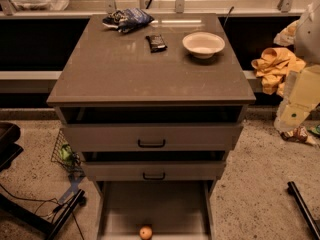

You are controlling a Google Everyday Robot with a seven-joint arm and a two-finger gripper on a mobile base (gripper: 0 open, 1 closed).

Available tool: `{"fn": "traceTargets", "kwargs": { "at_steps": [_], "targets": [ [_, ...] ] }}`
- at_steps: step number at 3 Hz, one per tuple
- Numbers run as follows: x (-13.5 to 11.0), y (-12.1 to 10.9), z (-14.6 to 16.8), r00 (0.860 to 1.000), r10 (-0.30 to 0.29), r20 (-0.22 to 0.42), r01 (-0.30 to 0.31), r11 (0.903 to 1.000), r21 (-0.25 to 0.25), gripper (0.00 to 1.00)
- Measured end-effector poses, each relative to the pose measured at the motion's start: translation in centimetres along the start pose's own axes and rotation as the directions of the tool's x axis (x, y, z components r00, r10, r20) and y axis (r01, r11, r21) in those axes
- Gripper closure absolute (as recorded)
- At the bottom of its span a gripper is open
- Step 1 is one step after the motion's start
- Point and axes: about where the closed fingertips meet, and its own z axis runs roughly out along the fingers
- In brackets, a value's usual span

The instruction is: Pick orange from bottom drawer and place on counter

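Note:
The orange (145,232) is small and round and lies on the floor of the bottom drawer (150,204), near its front edge. That drawer is pulled out below the two upper drawers with black handles. The counter (150,69) is the grey-brown top slab of the cabinet. My gripper (292,115) hangs at the right edge of the view on a pale, yellowish arm part. It is beside the cabinet and higher than the counter top, well above and to the right of the orange. It holds nothing that I can see.
On the back of the counter lie a white bowl (203,44), a dark snack bar (156,42) and a blue chip bag (126,19). A yellow cloth (274,66) lies to the right, a wire basket (65,154) to the left. Black bars (303,206) and cables lie on the floor.

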Motion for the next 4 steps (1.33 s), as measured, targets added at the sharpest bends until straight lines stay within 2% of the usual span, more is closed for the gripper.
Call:
{"fn": "traceTargets", "kwargs": {
  "at_steps": [1,2,3,4],
  "targets": [
    [0.0,0.0,0.1,1.000,0.001,0.002,-0.001,1.0000,0.001,0.00],
    [1.2,0.9,2.5,0.998,0.026,0.064,-0.027,0.9996,0.005,0.00],
    [2.3,3.9,5.5,0.986,0.030,0.165,-0.031,0.9995,0.004,0.00],
    [3.8,8.3,10.7,0.953,0.058,0.296,-0.059,0.9982,-0.006,0.00]
  ]
}}
